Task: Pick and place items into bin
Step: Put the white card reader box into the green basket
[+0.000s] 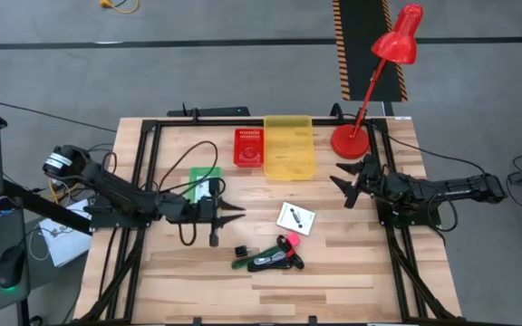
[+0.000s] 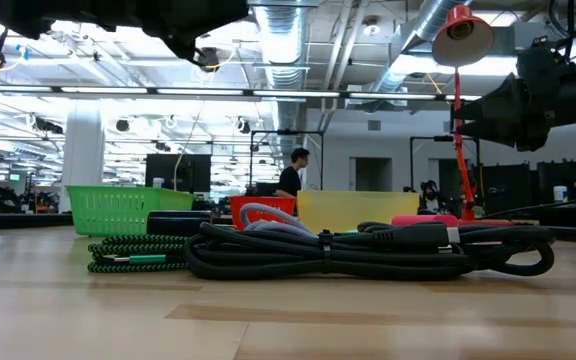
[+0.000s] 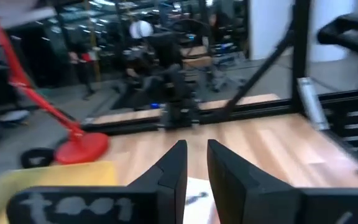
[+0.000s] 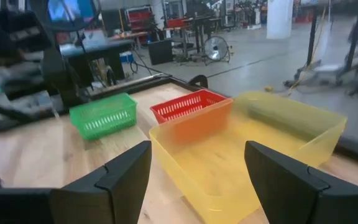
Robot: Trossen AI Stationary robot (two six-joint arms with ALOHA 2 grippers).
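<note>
The items lie on the wooden table. A white square packet [image 1: 295, 218] with a black mark lies flat; it also shows low between my left fingers [image 3: 194, 194]. Nearer the table's near edge sits a heap: a coiled black cable [image 1: 275, 262] [image 2: 368, 250], a green braided cable, a pink-tipped piece [image 1: 290, 241] and a tiny black block [image 1: 240, 250]. My left gripper [image 1: 236, 214] [image 3: 196, 155] hovers left of the packet, fingers a narrow gap apart, holding nothing. My right gripper [image 1: 341, 177] [image 4: 197, 162] is wide open, just right of the yellow bin [image 1: 289, 147] [image 4: 253, 137].
A red basket [image 1: 249, 147] [image 4: 188, 106] stands left of the yellow bin, and a green basket [image 1: 205, 181] [image 4: 103, 115] is partly under my left arm. A red desk lamp's base [image 1: 350, 140] sits at the far right corner. A black frame [image 1: 143, 172] borders the table.
</note>
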